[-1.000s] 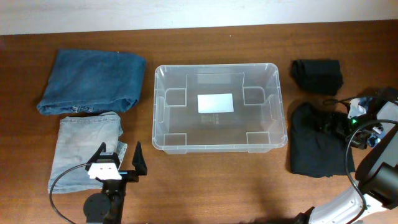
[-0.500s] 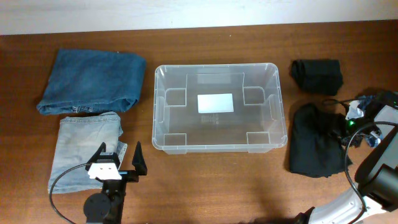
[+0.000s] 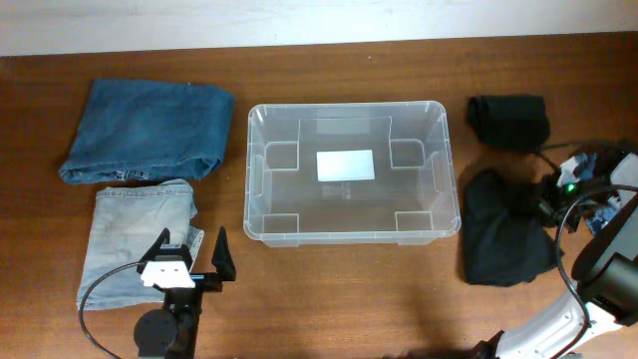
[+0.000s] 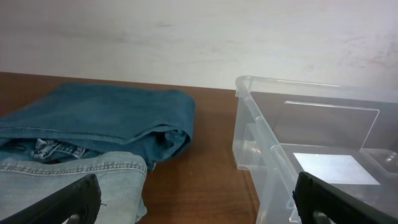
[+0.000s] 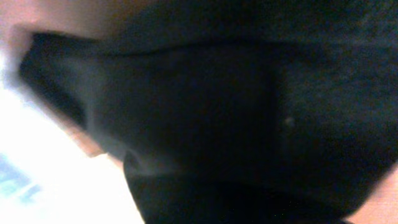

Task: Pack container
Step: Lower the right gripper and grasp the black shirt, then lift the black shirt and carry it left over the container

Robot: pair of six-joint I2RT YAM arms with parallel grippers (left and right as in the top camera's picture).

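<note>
container (image 3: 344, 211) central, R jaws at black cloth (image 3: 498, 244)

The tub (image 3: 344, 105) is open at the top, free to enter from above. Bare table (image 3: 339, 289) strips run along both sides, bounded by jeans (image 3: 150, 130) (left) and black clothes (image 3: 503, 239) on the right.

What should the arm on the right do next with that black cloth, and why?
Probably lift the large black garment slightly and carry it toward the container, which holds nothing yet. The right gripper sits at the garment's edge and its camera sees only dark fabric; it has closed on the fabric.
</note>
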